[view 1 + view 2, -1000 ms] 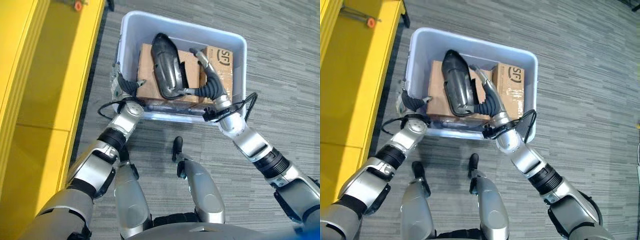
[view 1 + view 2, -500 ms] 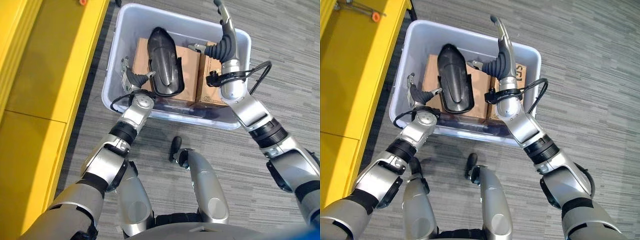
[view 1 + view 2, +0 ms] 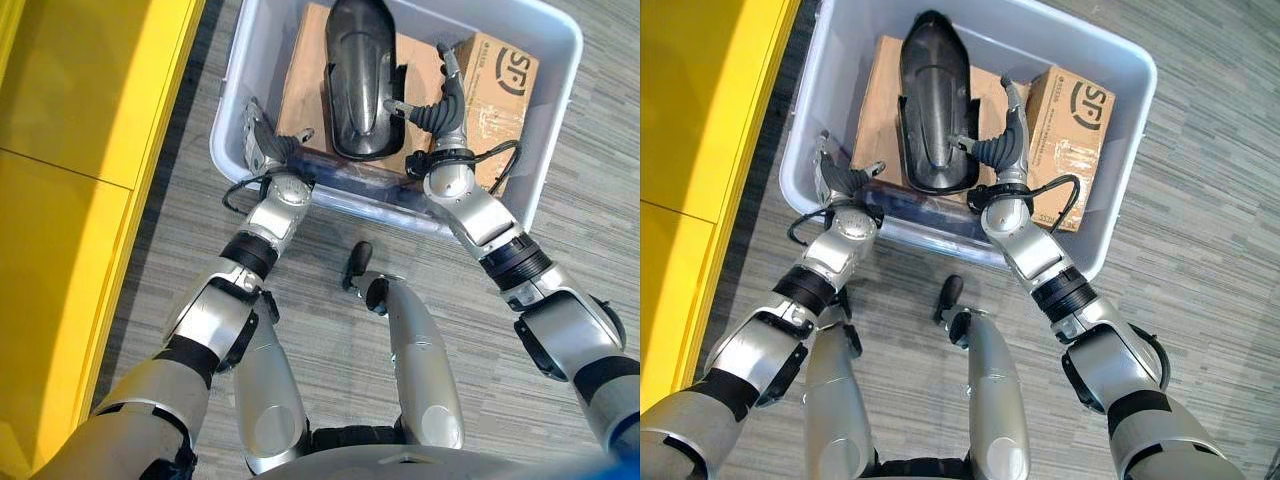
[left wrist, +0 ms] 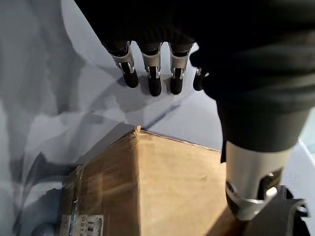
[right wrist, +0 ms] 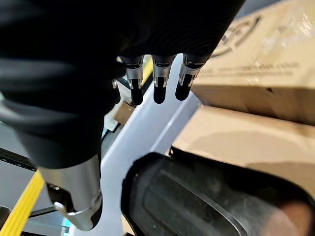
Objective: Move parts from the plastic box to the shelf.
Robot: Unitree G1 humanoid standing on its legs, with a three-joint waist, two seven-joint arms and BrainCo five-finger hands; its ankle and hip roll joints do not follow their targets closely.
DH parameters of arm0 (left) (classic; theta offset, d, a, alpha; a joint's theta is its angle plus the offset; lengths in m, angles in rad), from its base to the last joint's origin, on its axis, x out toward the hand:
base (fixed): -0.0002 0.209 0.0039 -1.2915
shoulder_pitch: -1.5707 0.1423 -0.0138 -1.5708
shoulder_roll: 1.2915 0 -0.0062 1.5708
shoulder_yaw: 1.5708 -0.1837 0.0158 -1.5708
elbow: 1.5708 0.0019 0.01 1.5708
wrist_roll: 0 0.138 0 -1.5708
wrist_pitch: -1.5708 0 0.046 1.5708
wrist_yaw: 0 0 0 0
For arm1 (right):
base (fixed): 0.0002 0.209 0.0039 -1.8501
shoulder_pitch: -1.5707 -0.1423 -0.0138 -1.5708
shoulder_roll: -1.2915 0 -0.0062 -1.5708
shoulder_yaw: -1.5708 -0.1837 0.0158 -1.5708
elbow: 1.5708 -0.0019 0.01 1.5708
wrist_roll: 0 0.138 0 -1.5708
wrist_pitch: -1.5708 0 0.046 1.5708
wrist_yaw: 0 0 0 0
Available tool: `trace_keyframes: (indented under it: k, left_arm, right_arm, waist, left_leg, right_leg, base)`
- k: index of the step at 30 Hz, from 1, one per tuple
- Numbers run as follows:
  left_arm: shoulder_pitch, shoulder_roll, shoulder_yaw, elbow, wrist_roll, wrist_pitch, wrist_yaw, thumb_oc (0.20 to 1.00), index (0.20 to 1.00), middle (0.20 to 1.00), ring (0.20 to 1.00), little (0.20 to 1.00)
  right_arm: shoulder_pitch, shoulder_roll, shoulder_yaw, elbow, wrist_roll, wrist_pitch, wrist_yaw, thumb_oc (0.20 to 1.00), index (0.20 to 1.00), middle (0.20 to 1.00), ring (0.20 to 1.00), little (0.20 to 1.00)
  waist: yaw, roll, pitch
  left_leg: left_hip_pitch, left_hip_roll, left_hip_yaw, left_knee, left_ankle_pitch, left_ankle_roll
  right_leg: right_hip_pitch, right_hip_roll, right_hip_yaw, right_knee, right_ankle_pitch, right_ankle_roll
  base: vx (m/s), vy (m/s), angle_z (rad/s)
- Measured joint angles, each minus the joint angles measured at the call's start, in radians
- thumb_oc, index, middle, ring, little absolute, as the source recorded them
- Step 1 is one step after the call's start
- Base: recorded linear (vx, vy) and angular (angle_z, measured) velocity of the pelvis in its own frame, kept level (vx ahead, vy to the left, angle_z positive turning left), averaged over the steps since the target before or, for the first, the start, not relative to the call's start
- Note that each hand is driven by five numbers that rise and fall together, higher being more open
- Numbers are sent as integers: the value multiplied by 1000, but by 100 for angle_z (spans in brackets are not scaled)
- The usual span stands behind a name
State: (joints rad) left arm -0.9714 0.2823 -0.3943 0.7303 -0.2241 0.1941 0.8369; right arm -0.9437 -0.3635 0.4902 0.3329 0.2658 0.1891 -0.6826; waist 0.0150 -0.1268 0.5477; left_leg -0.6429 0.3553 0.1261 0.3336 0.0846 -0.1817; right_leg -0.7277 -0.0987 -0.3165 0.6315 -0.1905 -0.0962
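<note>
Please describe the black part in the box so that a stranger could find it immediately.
Look inside the pale plastic box on the grey carpet. The black part lies on top of the large brown carton; it is long, curved and glossy, unlike the flat cartons around it.

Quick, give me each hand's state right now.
Left hand: open, holding nothing, inside the plastic box at its near left corner.
Right hand: open, holding nothing, beside the black part.

We see both arms reaching forward side by side. The left hand (image 3: 262, 150) is at near left, fingers straight, thumb spread to the right. The right hand (image 3: 1005, 140) reaches farther, fingers straight, thumb out leftward.
</note>
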Motion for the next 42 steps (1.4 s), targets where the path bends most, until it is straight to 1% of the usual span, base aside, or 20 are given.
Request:
trace_keyframes:
  k: [3, 4, 5, 7, 14, 17, 19, 21, 27, 29, 33, 40, 42]
  left_arm:
    - [-8, 0, -8, 0, 4, 14, 0, 1000, 1000, 1000, 1000, 1000]
    - [-36, 3, -19, -1, 9, 14, 0, 1000, 1000, 1000, 1000, 1000]
    - [-50, 3, -21, -2, 10, 15, 0, 1000, 1000, 1000, 1000, 1000]
    - [-71, 1, -37, -4, 10, 17, 1, 1000, 1000, 1000, 1000, 1000]
    - [-81, -10, -37, -50, 8, 14, -1, 1000, 1000, 1000, 1000, 1000]
    - [-101, -18, -37, -71, 7, 14, 0, 1000, 1000, 1000, 1000, 1000]
    - [-116, -25, -38, -74, 6, 14, 0, 1000, 1000, 1000, 1000, 1000]
    - [-117, -28, -37, -82, 1, 13, 1, 1000, 1000, 1000, 1000, 1000]
    - [-135, -31, -36, -90, 5, 6, 21, 1000, 1000, 1000, 1000, 1000]
    - [-138, -29, -36, -107, 6, -3, 23, 1000, 1000, 1000, 1000, 1000]
    - [-165, -27, -35, -113, 6, -4, 22, 1000, 1000, 1000, 1000, 1000]
    - [-199, -19, -36, -131, 6, -3, 36, 1000, 1000, 1000, 1000, 1000]
    - [-203, -19, -36, -143, 3, -2, 36, 1000, 1000, 1000, 1000, 1000]
  right_arm:
    - [0, 0, -3, -1, 10, 0, -12, 1000, 1000, 1000, 1000, 1000]
    - [-5, -1, -13, -2, 26, 0, -30, 1000, 1000, 1000, 1000, 1000]
    - [-8, -1, -14, -1, 29, 0, -33, 1000, 1000, 1000, 1000, 1000]
    - [-9, 2, -14, -1, 53, 1, -38, 1000, 1000, 1000, 1000, 1000]
    - [-23, 2, -17, -1, 70, 0, -73, 1000, 1000, 1000, 1000, 1000]
    - [-35, 2, -24, -1, 103, 0, -84, 1000, 1000, 1000, 1000, 1000]
    - [-36, 2, -28, -1, 109, 1, -86, 1000, 1000, 1000, 1000, 1000]
    - [-37, 2, -38, -2, 117, 1, -87, 1000, 1000, 1000, 1000, 1000]
    - [-37, 1, -48, -2, 154, 1, -88, 1000, 1000, 1000, 1000, 1000]
    - [-40, 1, -49, -2, 168, 1, -87, 1000, 1000, 1000, 1000, 1000]
    - [-41, 1, -48, -3, 183, 4, -80, 1000, 1000, 1000, 1000, 1000]
    - [-42, 1, -48, -3, 184, 13, -66, 1000, 1000, 1000, 1000, 1000]
    - [-47, -2, -53, -3, 184, 16, -66, 1000, 1000, 1000, 1000, 1000]
  waist:
    - [-11, -2, -1]
    - [-12, -4, -3]
    - [-14, -5, -3]
    - [-17, -5, -3]
    - [-28, -5, -3]
    - [-29, -5, -3]
    - [-34, -6, -3]
    - [-37, -6, -4]
    - [-57, -6, -4]
    - [-55, -7, -4]
    - [-54, -7, -4]
    - [-53, -7, -4]
    - [-53, -7, -4]
  left_leg:
    - [-15, -6, 0, 24, -14, 12]
    - [-40, -7, -7, 34, -15, 13]
    - [-54, -7, -9, 39, -16, 12]
    - [-90, -8, -19, 61, -21, 15]
    - [-146, -13, -28, 103, -35, 22]
    - [-171, -17, -26, 120, -43, 28]
    - [-187, -19, -27, 129, -45, 26]
    - [-198, -20, -27, 143, -54, 27]
    - [-240, -24, -29, 179, -73, 39]
    - [-263, -24, -29, 211, -91, 44]
    - [-303, -24, -33, 240, -100, 52]
    - [-366, -26, -50, 276, -107, 55]
    - [-383, -26, -56, 300, -119, 53]
  right_leg:
    - [-5, -10, 3, 0, -2, 4]
    - [-25, -11, 3, 3, -5, 13]
    - [-37, -10, 3, 6, -4, 15]
    - [-64, -12, 3, 17, -3, 13]
    - [-112, -23, 6, 45, -1, 11]
    - [-139, -26, 16, 52, -3, 19]
    - [-152, -26, 18, 57, 2, 16]
    - [-164, -27, 23, 65, -1, 20]
    - [-192, -36, 26, 76, 0, 20]
    - [-215, -40, 35, 92, -1, 22]
    - [-250, -43, 43, 108, -1, 25]
    - [-302, -44, 46, 125, 3, 27]
    - [-312, -46, 46, 137, 1, 29]
  base:
    - [35, 7, 3]
    - [37, -7, 1]
    - [51, -10, 3]
    - [35, -7, 2]
    - [19, -8, 0]
    - [24, -15, -2]
    - [49, -41, -1]
    - [32, -35, -2]
    - [11, -10, 0]
    - [42, -35, -7]
    - [31, -40, -3]
    - [21, -16, 0]
    - [32, -36, -2]
